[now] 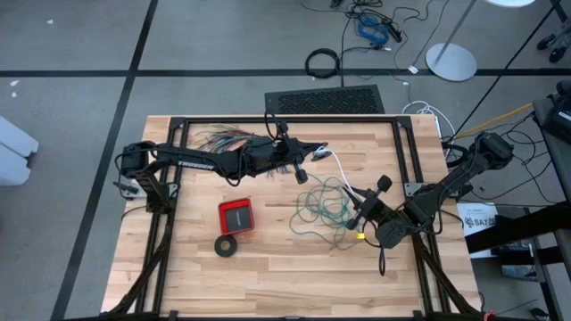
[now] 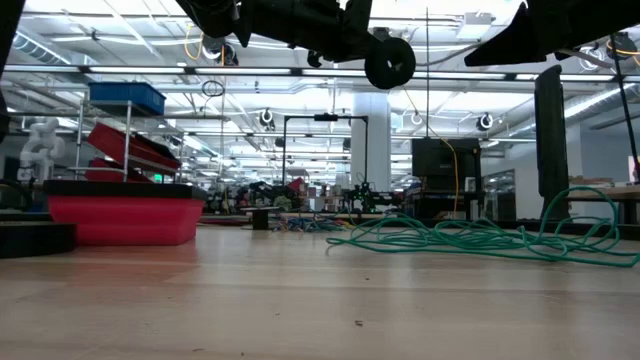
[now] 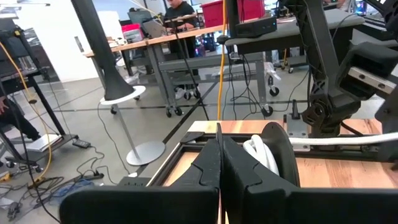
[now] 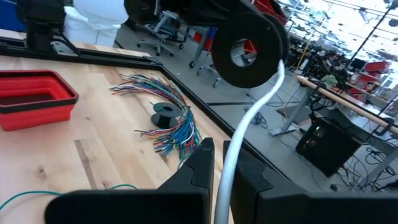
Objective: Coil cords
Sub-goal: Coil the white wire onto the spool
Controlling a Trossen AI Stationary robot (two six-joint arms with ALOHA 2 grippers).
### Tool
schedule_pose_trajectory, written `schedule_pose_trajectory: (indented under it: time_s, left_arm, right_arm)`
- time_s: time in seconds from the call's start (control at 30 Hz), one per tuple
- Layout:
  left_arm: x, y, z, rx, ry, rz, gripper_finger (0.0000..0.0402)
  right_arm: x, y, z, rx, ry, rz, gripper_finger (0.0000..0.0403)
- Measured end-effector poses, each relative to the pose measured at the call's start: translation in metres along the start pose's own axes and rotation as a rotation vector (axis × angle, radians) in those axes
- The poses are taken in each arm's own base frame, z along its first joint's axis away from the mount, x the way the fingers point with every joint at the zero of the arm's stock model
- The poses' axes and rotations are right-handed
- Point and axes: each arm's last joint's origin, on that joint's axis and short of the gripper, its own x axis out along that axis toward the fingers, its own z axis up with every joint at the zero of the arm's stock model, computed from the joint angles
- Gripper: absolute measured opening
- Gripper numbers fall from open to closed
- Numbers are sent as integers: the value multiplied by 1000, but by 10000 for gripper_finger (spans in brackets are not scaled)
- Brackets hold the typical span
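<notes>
On a wooden table (image 1: 268, 259), a red square tray (image 1: 235, 215) and black tape ring (image 1: 227, 245) lie at seven o'clock. The left gripper (image 1: 303, 167), fingers pressed together, holds a black spool (image 4: 247, 48) wound with white cord (image 4: 249, 121) near twelve o'clock. The right gripper (image 1: 358, 217) is clamped on that cord at three o'clock, beside the loose teal-green wire (image 1: 323, 203) at centre

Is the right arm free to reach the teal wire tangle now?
Probably not: the right claw is shut on the thin white cord; the tangled teal-green wire lies beside it, unobstructed.
</notes>
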Motion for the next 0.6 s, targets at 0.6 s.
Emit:
schedule_pose_trajectory:
  time_s: [0.6]
  left_arm:
    - [0, -1, 0, 0, 0, -6, 0]
  right_arm:
    - [0, -1, 0, 35, -8, -27, 61]
